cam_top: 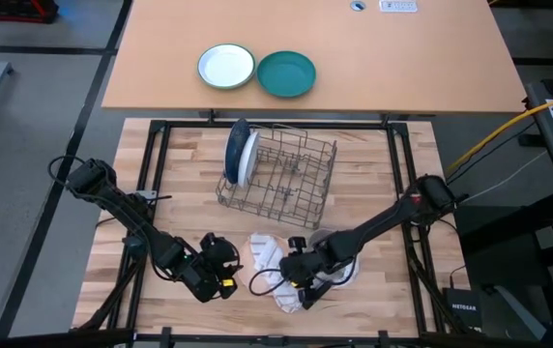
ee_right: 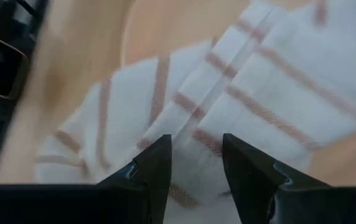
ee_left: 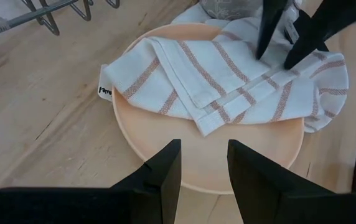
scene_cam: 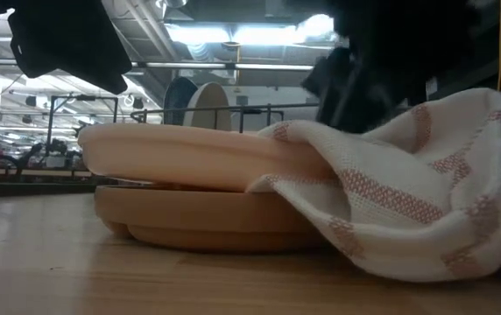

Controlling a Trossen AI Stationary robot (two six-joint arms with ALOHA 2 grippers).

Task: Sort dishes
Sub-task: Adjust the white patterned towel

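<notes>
The tan plate (ee_left: 153,146) lies on another plate on the table near the front edge, and it also shows in the low view (scene_cam: 198,153). A white towel with brown stripes (ee_left: 228,81) lies folded over its right half. My left gripper (ee_left: 203,168) is open above the plate's left rim. My right gripper (ee_right: 196,162) is open over the towel, pointing down. It also shows in the left wrist view (ee_left: 276,59). The blue plate (cam_top: 237,147) and the white plate (cam_top: 248,159) stand on edge in the wire rack (cam_top: 291,174). My right gripper comes at the towel's upper layer (ee_left: 271,78) from above with its fingers apart. I cannot tell whether its fingertips (ee_left: 262,53) touch the cloth.
A white green-rimmed bowl (cam_top: 226,67) and a teal plate (cam_top: 286,74) sit on the far tan table. A grey mug (cam_top: 339,266) stands under my right arm beside the towel. The two grippers are close together over the plate.
</notes>
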